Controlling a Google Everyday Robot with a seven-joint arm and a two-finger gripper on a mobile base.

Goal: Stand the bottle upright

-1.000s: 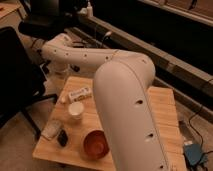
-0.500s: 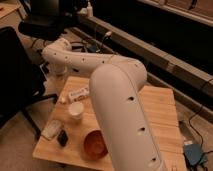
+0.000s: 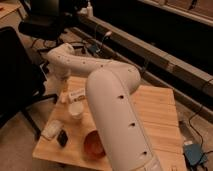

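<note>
the arm (image 3: 116, 117) sweeps up from the near right, bends at its elbow over the middle of the table (image 3: 155, 115), and drops down to the gripper (image 3: 64, 93), low at the table's far left edge. whether the gripper is wide or narrow cannot be told from here, it is too hidden by its own wrist.

the bottle (image 3: 77, 94) lies on its side on the wood, not yet upright, just beside the gripper on its right as the camera sees it, long axis running across the view. touching or a hair apart, cannot tell.

nearer the camera than the gripper, and close to the bottle, stands the cup (image 3: 75, 111), upright. further toward the camera and a bit left of the gripper lies a pale flat packet (image 3: 50, 129), with a small dark block (image 3: 62, 137) just beside it. well toward the camera and to the gripper's right sits a red bowl (image 3: 92, 145), partly tucked behind the arm's big link.

off the table, left of the gripper, a black chair (image 3: 15, 75). far to the right, down on the floor, a blue box (image 3: 192, 152).
</note>
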